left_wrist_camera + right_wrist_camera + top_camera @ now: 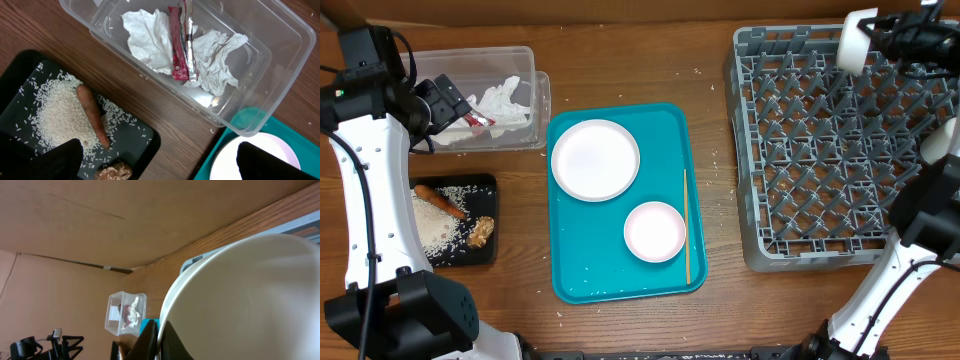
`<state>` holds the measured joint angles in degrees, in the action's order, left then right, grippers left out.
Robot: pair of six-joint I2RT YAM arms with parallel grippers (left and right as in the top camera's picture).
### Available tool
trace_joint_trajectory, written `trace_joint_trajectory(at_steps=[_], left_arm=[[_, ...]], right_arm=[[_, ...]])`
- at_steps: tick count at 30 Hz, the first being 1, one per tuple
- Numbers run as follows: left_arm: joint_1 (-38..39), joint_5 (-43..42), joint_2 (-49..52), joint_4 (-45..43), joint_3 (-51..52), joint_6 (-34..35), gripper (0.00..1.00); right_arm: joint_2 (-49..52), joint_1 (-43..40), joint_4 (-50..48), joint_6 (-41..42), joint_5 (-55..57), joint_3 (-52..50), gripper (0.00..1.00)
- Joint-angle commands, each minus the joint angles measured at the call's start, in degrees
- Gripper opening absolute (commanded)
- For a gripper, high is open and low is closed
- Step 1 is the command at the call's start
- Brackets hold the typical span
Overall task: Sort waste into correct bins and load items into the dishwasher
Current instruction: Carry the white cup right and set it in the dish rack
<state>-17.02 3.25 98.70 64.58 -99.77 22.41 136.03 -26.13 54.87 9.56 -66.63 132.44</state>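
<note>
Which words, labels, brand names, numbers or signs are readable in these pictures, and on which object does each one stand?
No text can be read in any view.
red wrapper in the clear tub: any print on it is too blurred to read.
large white plate, small white plate, white cup, teal tray, grey dish rack, black tray: no marks visible.

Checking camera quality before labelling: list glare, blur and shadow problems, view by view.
Overhead: even light, sharp, no harsh shadows. Left wrist: bright glare on the clear tub and on the foil of the red wrapper; the left claw is a dark blur at the bottom edge. Right wrist: the white cup fills much of the frame, close and out of focus.
</note>
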Motion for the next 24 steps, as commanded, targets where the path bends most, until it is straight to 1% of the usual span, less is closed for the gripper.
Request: trace_joint_trajectory(at_steps=[1,3,4,7,12,13,15,16,18,19,22,23,24], left_arm=[[-0.17,-0.11,0.33,-0.11,0.2,0.94,1.0],[-0.17,-0.11,0.33,-0.11,0.2,0.94,1.0],[-0.17,-0.11,0.33,-0.11,0.2,0.94,1.0],[-0.17,-0.11,0.33,-0.11,0.2,0.94,1.0],[-0.17,-0.11,0.33,-0.11,0.2,0.94,1.0],[-0.17,-0.11,0.33,-0.11,0.2,0.94,1.0],[-0.17,-0.11,0.33,-0.11,0.2,0.94,1.0],[-0.17,-0.11,0.33,-0.11,0.2,0.94,1.0],[-0.17,-0.11,0.33,-0.11,0.2,0.94,1.0],[-0.17,-0.11,0.33,-0.11,0.2,0.94,1.0],[-0.17,-0.11,0.33,-0.11,0.2,0.94,1.0],[-0.17,-0.11,0.33,-0.11,0.2,0.94,1.0],[-0.17,-0.11,0.33,-0.11,0.2,0.94,1.0]], right_arm=[[2.4,-0.09,-1.57,-0.74,-3.37,-0.07,0.04],[4.17,-0.92,-3.61,4.07,0.66,-0.07,0.04],[4.7,-1.62,-4.46,5.33,0.79,-0.07,0.04],[4.79,-3.04,-4.85,5.99,1.05,-0.07,0.04],[4.79,-6.88,-5.14,10.86,2.32,-0.07,0.05],[4.79,-7.28,-5.14,11.32,2.32,-0.04,0.09],[4.76,-7.91,-4.92,11.74,2.34,-0.04,0.1],[4.76,-8.37,-4.83,11.74,2.34,0.2,0.18],[4.72,-9.09,-4.15,11.85,2.91,1.27,0.2],[4.68,-9.38,-3.63,12.28,3.82,1.86,0.21],[3.96,-10.47,0.28,13.22,9.31,4.76,0.29],[3.45,-10.69,1.73,13.22,11.1,5.51,0.32],[2.95,-10.86,3.1,13.22,13.22,6.21,0.37]])
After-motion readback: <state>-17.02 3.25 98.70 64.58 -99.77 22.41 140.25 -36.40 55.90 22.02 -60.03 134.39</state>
